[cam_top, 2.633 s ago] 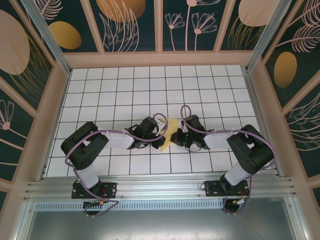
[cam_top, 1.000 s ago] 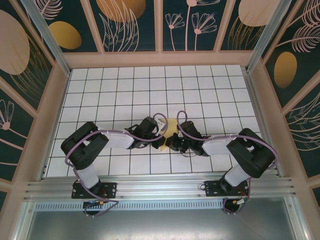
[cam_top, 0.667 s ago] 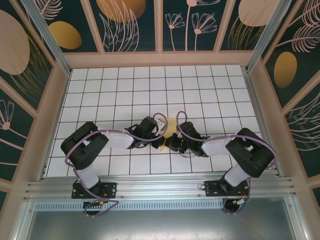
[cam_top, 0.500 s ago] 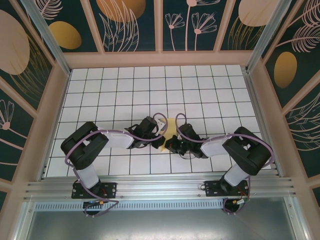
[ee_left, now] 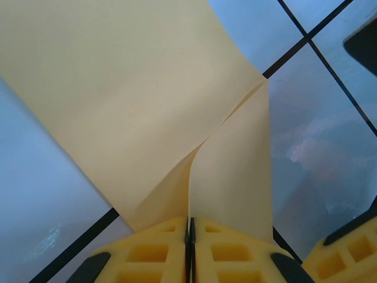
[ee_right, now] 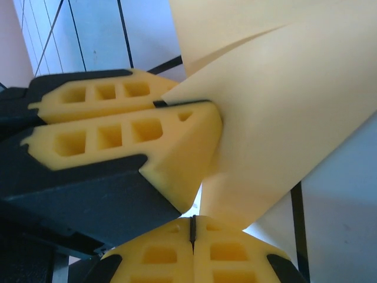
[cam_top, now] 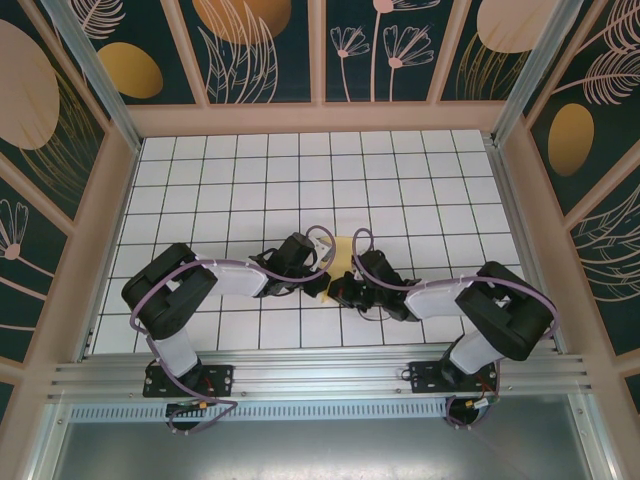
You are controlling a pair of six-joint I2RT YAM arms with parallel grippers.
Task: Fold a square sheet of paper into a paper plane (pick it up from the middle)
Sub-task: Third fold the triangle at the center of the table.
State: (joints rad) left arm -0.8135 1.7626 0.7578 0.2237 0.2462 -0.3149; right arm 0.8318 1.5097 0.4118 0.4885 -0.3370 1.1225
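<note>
1 sheet of paper (cam_top: 345,248), 2 grippers. Left gripper (ee_left: 189,220) is clamped tight on the folded sheet, right gripper is shut beside it. Top view places it around the middle of the table (cam_top: 250,180), between both arms. Wrist views add the raised flap.

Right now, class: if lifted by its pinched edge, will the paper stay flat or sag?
Probably sags: the paper curls where the left hand pinches it. Likely very light, being a thin sheet. It may crease easily; one fold shows.

Wht grid tbl (cam_top: 250,170), floral walls (cam_top: 260,50)
</note>
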